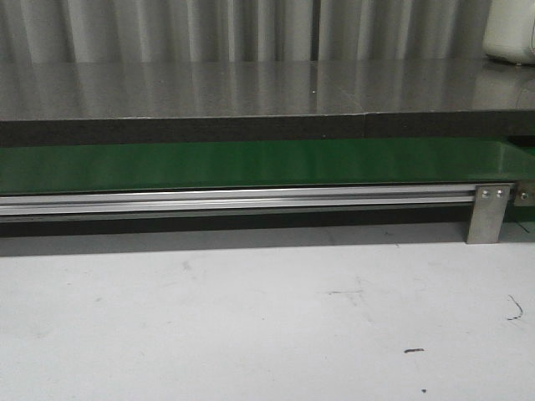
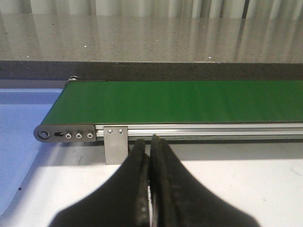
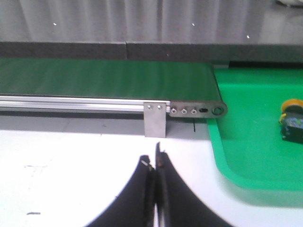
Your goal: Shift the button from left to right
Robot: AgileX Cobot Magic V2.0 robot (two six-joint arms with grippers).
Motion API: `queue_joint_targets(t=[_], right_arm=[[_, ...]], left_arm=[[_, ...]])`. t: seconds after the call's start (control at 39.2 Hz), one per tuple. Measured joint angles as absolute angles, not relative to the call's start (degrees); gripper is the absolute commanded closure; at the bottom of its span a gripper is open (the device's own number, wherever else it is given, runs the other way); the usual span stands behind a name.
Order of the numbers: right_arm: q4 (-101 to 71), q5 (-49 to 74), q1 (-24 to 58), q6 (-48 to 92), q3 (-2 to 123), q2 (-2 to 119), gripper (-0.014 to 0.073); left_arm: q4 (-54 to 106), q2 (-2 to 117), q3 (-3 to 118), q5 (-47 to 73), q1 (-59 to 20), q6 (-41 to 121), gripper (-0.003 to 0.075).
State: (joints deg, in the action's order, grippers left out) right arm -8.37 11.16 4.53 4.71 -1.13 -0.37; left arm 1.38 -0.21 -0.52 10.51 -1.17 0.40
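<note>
Button (image 3: 292, 120) lies in green tray (image 3: 246, 161), both tools closed

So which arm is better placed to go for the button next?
The right, probably. The button shows only in the right wrist view, lying in the green tray beside the right pincer. The left pincer faces the conveyor's other end, no button visible. Both pincers are shut.
</note>
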Motion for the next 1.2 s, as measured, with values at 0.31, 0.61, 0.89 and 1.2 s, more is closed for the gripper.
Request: queue_joint_targets(t=[0.31,0.61,0.89,1.2], right_arm=[[-8.37,11.96,3.36,4.2,-1.61,-0.59,0.0662],[-8.37,11.96,3.36,4.07,-1.61,-0.59,0.0662],[-8.37,11.96,3.36,4.07,-1.61,-0.59,0.0662],[-8.37,11.96,3.36,3.99,-1.61,-0.59,0.0662]], left_arm=[[1.38,-0.21,-0.52,10.51,-1.17,0.4,0.0741],[1.38,-0.21,-0.52,10.51,-1.17,0.4,0.0741],[1.38,-0.21,-0.52,10.51,-1.17,0.4,0.0741],[1.38,-0.21,-0.52,10.51,-1.17,0.4,0.0741]])
